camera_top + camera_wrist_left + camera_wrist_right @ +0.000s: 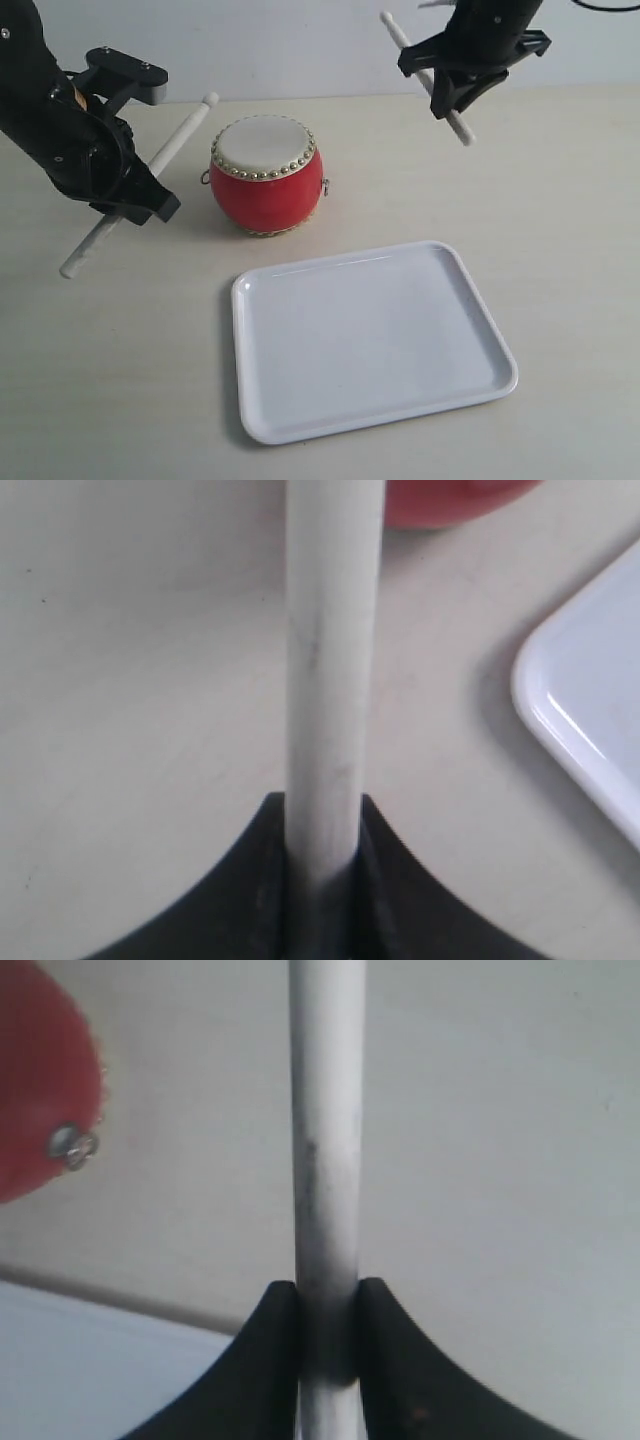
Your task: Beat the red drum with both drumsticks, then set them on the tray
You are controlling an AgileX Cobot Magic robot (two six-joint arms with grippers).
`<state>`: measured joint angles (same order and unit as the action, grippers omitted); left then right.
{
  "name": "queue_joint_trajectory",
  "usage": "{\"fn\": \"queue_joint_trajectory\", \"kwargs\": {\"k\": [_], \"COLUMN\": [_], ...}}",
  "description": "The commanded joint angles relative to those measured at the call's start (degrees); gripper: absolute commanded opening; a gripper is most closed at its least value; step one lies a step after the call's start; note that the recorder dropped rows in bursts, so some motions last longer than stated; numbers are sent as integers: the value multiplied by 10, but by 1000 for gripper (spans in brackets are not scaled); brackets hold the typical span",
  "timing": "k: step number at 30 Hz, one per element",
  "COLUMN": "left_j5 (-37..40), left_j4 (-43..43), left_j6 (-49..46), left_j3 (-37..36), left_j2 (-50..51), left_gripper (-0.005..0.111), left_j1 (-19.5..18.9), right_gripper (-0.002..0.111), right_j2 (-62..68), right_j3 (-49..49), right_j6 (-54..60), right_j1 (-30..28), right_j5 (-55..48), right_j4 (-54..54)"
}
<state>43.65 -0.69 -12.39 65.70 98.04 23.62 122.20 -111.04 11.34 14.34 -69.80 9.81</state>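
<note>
Flanking the red drum (266, 190), one drumstick (180, 135) is clamped mid-shaft in the closed left gripper (132, 196) and the other drumstick (462, 130) likewise in the right gripper (448, 92), presumably poised for beating.

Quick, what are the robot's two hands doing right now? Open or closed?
Left gripper: closed, holding the left drumstick.
Right gripper: closed, holding the right drumstick.

The drum (266, 175) is set toward the surface's (560, 200) far edge; the tray (370, 340) is placed before it, nearer the front edge.
</note>
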Motion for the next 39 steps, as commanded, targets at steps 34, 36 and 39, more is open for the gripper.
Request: {"fn": "queue_joint_trajectory", "kwargs": {"k": [34,36,39], "left_j5": [90,100,129], "left_j4": [-109,-109,-109], "left_j6": [-94,-94,-94], "left_j3": [99,107,122], "left_j2": [102,102,101], "left_gripper": [0,0,0], "left_j1": [4,4,4], "right_gripper": [0,0,0], "right_j2": [-198,-216,-242], "right_j3": [204,204,204], "right_j6": [68,71,77], "right_j1": [123,123,123], "right_j5": [-2,-2,-2], "right_j4": [7,13,16]}}
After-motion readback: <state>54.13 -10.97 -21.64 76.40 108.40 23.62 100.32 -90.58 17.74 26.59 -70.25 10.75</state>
